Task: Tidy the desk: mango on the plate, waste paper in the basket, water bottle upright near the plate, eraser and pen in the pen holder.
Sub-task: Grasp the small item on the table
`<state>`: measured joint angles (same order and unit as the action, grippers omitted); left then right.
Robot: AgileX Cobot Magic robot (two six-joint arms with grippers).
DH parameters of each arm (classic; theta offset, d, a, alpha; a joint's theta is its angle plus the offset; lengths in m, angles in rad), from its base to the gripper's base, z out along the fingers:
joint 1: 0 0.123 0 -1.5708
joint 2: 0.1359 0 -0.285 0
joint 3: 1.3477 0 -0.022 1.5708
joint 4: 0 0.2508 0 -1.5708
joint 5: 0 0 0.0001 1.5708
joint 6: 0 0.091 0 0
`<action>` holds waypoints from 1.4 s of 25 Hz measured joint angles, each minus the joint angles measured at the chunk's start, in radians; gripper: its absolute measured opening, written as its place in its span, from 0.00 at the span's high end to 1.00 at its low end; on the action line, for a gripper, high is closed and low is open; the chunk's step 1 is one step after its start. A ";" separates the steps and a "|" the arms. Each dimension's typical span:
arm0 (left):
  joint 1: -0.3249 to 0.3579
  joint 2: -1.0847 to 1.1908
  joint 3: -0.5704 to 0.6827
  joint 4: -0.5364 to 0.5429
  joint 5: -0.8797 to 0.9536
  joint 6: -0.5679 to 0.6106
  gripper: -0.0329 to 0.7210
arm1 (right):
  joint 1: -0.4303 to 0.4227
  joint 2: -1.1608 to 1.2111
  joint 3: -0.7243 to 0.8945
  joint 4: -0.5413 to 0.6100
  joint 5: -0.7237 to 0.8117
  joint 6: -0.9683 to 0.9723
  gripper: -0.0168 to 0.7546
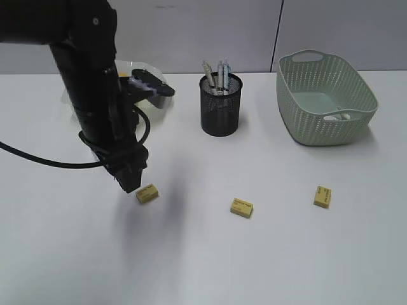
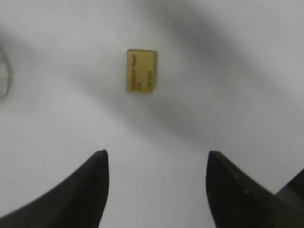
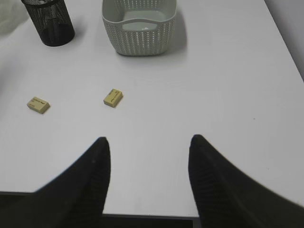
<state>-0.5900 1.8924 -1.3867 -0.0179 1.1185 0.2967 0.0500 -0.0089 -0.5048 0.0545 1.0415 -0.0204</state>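
- Left wrist view: my left gripper [image 2: 156, 161] is spread wide, its two dark fingers [image 2: 92, 190] at the bottom of the frame with bare table between them. It holds nothing and touches nothing.
- An eraser [image 2: 141, 71] lies flat on the table [image 2: 237, 71] ahead of those fingers, clear of both tips and a little toward the left one.
- In the exterior view the same gripper [image 1: 129, 178] points down at the table, and that eraser [image 1: 147, 193] sits just beside its tip on the right. The tip does not touch the table.
- My right gripper [image 3: 148, 147] is also wide open and empty, hanging over bare table near its front edge.
- Ahead of my right fingers [image 3: 209, 185] lie a second eraser [image 3: 38, 105], off to the left, and a third eraser [image 3: 113, 97], nearer the middle; both are well apart from the tips.
- Pen holder [image 1: 220, 105]: black mesh, upright, beyond the erasers. Several pens [image 1: 216, 75] stand in it, leaning. I see no eraser inside, though the mesh hides the bottom.
- Basket [image 1: 324, 98]: pale green, far ahead and right of my left fingers. Something small and pale lies at its inner wall; I cannot tell what it is.
- Behind my left arm a clear plate [image 1: 156, 105] shows partly, with something yellow on it, mostly hidden.
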 joint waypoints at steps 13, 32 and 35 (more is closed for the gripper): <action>-0.016 0.227 -0.100 -0.003 -0.091 0.041 0.43 | 0.000 0.000 0.000 0.000 0.000 0.000 0.43; 0.001 0.279 -0.102 0.002 -0.170 0.045 0.44 | 0.000 0.000 0.000 0.001 0.000 0.000 0.43; 0.001 0.279 -0.102 0.002 -0.170 0.045 0.48 | 0.000 0.000 0.000 0.001 0.000 0.000 0.43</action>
<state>-0.5892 2.1718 -1.4884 -0.0154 0.9489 0.3413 0.0500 -0.0089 -0.5048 0.0553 1.0415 -0.0204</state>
